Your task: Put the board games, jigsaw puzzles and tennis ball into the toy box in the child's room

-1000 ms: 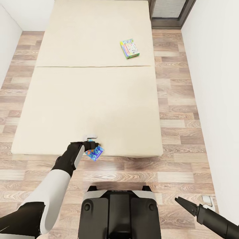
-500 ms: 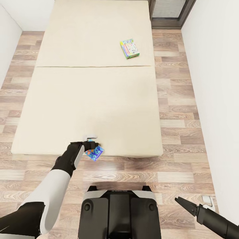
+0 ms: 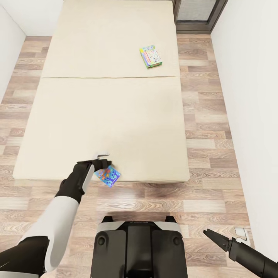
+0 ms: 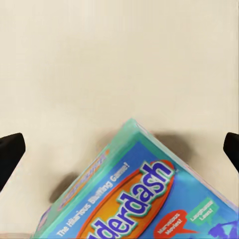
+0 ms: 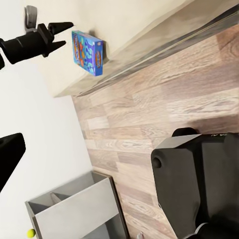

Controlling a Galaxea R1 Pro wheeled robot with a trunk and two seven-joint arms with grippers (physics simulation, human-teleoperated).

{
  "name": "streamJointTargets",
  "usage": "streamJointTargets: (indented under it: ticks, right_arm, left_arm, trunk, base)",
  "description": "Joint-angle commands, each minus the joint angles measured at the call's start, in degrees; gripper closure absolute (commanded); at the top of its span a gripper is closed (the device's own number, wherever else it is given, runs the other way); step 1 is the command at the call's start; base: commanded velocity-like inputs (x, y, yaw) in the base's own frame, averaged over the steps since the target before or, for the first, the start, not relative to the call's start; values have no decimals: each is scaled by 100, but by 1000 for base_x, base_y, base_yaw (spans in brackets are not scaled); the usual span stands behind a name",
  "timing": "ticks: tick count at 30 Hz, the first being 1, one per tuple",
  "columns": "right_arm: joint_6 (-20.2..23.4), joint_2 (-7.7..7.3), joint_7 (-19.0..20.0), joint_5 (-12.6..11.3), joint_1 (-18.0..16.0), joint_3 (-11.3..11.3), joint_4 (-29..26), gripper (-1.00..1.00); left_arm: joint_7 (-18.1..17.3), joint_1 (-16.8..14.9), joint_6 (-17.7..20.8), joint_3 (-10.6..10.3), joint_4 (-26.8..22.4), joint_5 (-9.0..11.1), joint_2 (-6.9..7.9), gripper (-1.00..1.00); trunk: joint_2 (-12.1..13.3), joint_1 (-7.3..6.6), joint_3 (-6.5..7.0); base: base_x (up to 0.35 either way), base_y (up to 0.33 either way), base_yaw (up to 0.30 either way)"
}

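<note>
Blue-and-teal, our flat board game box (image 3: 109,175) with purple "…derdash" lettering lies at the near edge of the cream-beige two-panel bed (image 3: 104,116), overhanging the wood-plank floor (image 3: 200,116). Our left gripper (image 3: 103,160) hovers just beside it, jaws wide, holding nothing. Our right gripper (image 3: 212,236) hangs wide open over open floor.

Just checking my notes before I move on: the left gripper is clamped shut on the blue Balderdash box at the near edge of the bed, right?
Not quite. The left gripper is open, not clamped: the right wrist view shows its jaws spread beside the blue game box, apart from it. The box does lie at the near edge of the bed, as the head view shows.
</note>
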Motion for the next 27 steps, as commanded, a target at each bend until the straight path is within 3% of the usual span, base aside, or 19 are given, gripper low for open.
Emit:
streamJointTargets:
  ticks: [1, 11, 17, 21, 27]
  right_arm:
    - [48, -1, 11, -14, -1, -3, -1, -100]
    - [48, -1, 11, -14, -1, -5, -1, -100]
    - [48, -1, 11, -14, -1, -5, -1, -100]
    - [48, -6, 16, -24, -1, -5, -1, -100]
    - [48, -9, 19, -29, -1, -5, -1, -100]
  left_arm:
    - [-17, -2, 68, 31, -53, 4, 6, -100]
    - [-38, 3, 591, 246, -660, 24, 81, -100]
    - [-49, 5, 1108, 570, -1131, 35, 117, -100]
    - [-102, 13, 1677, 876, -1577, 38, 145, -100]
    - [-466, 44, 2160, 1127, -2129, 40, 345, -100]
  trunk:
    - [-9, 3, -6]
    - [-9, 3, -6]
    - [-9, 3, -6]
    - [-9, 3, -6]
    - [-9, 3, -6]
  base:
    - [0, 0, 0]
    - [0, 0, 0]
    - [0, 0, 0]
    - [0, 0, 0]
    - [0, 0, 0]
